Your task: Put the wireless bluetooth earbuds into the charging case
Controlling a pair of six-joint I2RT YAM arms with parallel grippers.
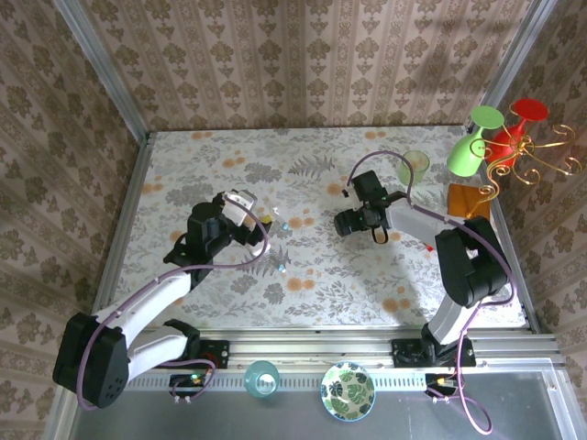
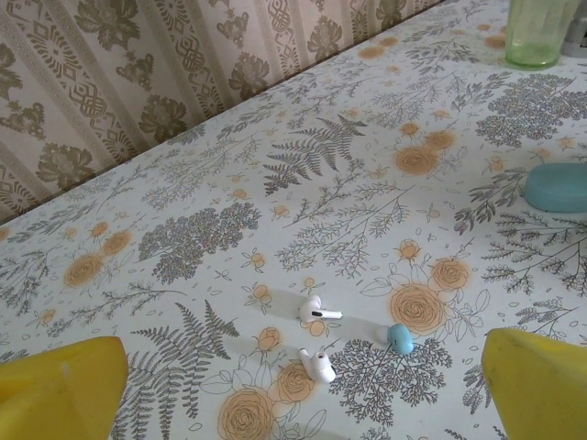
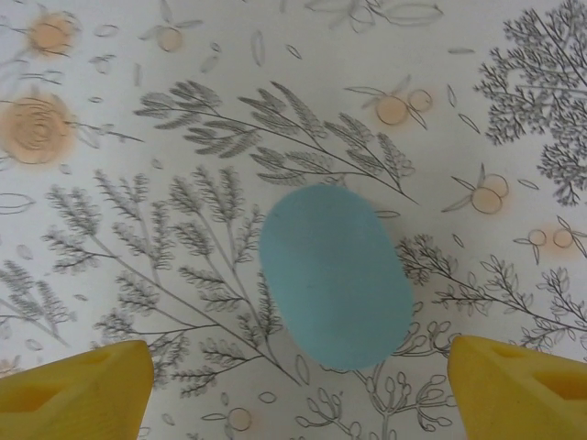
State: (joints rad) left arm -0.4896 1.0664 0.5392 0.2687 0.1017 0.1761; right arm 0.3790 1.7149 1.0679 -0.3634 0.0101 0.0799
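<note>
Two tiny white earbuds lie close together on the floral tablecloth, one (image 2: 317, 311) just behind the other (image 2: 318, 365), with a small loose pale blue tip (image 2: 400, 338) to their right. My left gripper (image 2: 303, 390) is open, its yellow fingers (image 2: 64, 390) wide on either side of them; the top view shows it (image 1: 266, 220) beside pale specks (image 1: 284, 225). My right gripper (image 3: 298, 371) is open above a light teal-blue rounded lump (image 3: 335, 275), which also lies at the right of the left wrist view (image 2: 558, 186). The teal-blue lump is the charging case.
A pale green cup (image 2: 541, 32) stands far right near the back. A gold stand (image 1: 532, 160) with green (image 1: 472, 147) and red (image 1: 514, 128) glasses occupies the back right corner. A patterned bowl (image 1: 348, 390) and a teal cup (image 1: 261, 378) sit on the front ledge.
</note>
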